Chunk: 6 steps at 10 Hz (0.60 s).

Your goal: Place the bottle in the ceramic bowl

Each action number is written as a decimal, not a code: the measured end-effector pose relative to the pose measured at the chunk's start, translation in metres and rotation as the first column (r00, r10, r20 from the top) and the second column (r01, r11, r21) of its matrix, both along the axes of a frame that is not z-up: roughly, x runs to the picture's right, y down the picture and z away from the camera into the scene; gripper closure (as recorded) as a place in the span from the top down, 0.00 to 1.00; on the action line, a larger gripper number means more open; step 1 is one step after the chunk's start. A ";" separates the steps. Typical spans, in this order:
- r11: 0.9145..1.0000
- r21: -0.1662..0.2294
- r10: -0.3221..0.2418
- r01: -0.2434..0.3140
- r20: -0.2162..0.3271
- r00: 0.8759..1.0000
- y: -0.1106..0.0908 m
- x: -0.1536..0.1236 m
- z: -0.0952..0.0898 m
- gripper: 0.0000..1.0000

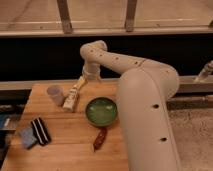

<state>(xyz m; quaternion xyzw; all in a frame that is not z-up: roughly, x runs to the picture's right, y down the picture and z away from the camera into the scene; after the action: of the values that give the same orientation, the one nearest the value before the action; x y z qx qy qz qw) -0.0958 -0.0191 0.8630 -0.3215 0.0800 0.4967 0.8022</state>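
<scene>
The hand (81, 83) sat at the top end of the bottle (71, 100), grip state impossible to tell. Bottle looked light, rigid, kinda slick, so a mid-body grab seemed safest.

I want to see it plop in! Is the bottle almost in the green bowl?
Not yet. Nothing looks done: the bottle lies on the table beside the white cup, and the green bowl is empty. In hand: the robot's hand hovers right by the bottle's far end. Left: grab it, lift it, set it in the bowl.
</scene>
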 end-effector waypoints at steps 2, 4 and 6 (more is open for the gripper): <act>1.000 -0.002 0.002 -0.002 -0.007 1.000 0.000 0.005 0.000 0.80; 1.000 -0.002 0.000 0.000 -0.003 1.000 0.000 0.002 0.000 0.80; 1.000 -0.002 0.001 -0.001 -0.005 1.000 0.000 0.004 0.000 0.80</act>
<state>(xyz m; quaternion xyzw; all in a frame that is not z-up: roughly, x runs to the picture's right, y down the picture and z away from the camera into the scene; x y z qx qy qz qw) -0.0918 -0.0187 0.8632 -0.3211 0.0822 0.4979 0.8013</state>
